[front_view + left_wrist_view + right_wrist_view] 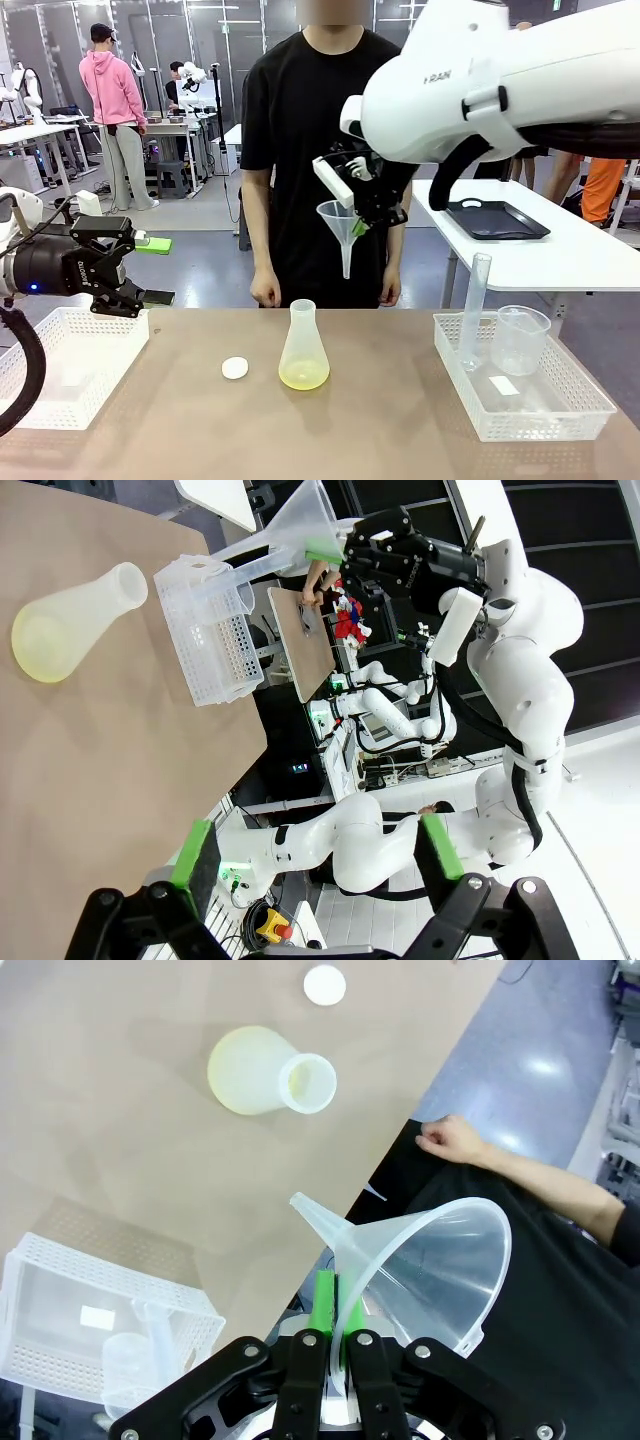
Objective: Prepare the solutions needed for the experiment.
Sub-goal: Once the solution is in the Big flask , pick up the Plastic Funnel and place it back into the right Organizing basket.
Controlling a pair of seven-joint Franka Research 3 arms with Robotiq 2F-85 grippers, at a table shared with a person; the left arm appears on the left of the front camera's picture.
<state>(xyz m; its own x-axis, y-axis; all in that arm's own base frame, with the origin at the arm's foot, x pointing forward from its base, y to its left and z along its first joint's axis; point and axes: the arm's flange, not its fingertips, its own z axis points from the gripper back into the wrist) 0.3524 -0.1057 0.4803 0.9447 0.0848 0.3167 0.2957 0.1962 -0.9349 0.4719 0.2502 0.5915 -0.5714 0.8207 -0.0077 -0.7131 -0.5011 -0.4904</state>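
Observation:
A translucent conical flask (pixel 303 345) stands mid-table with the solutions (pixel 303 377) as a thin yellowish layer at its bottom; from above the flask (pixel 268 1070) also appears in the right wrist view. My right gripper (pixel 366 214) hangs above and behind the flask, shut on a clear plastic funnel (pixel 343 228). Its green pads (pixel 325 1302) pinch the funnel (pixel 440 1265) at the rim. My left gripper (pixel 150 270) hovers open and empty over the left basket, its pads (pixel 192 852) far apart. The left wrist view shows the upright flask (pixel 70 630) turned sideways.
A small white disc (pixel 235 368) lies left of the flask. A white basket (pixel 60 395) sits at the left. Another basket (pixel 560 412) at the right holds a graduated cylinder (pixel 474 310) and a beaker (pixel 521 340). A person (pixel 315 150) stands at the far edge, hands down.

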